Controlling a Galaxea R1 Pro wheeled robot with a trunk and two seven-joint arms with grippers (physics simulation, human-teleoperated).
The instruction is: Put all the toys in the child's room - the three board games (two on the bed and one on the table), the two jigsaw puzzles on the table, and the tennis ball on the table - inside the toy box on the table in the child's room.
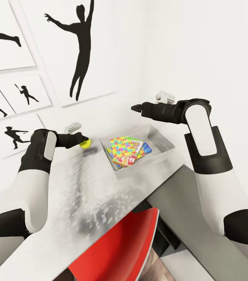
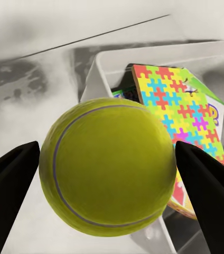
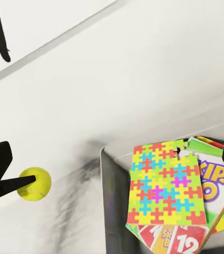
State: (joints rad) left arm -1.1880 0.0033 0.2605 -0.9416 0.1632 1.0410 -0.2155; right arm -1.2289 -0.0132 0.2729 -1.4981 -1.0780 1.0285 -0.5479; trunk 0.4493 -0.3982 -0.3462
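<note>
My left gripper point(image 1: 84, 141) is shut on the yellow-green tennis ball point(image 1: 85, 144), held a little above the table point(image 1: 81, 187), just left of the toy box point(image 1: 167, 145). In the left wrist view the ball point(image 2: 109, 164) sits between both dark fingers point(image 2: 11, 174), with the box behind it. Inside the grey toy box a multicoloured jigsaw puzzle point(image 1: 121, 150) lies on top. Board games stick out from under it: a red-and-green SKIP-BO box point(image 3: 180, 235) and a blue one point(image 1: 146, 147). My right gripper point(image 1: 136, 108) hovers above the box's far side, with its fingers wide apart.
A red chair point(image 1: 120, 249) stands at the table's near edge below the toy box. A lower dark grey cabinet top point(image 1: 202, 210) adjoins the table on the right. The white wall with black silhouette pictures point(image 1: 81, 50) runs close behind the table.
</note>
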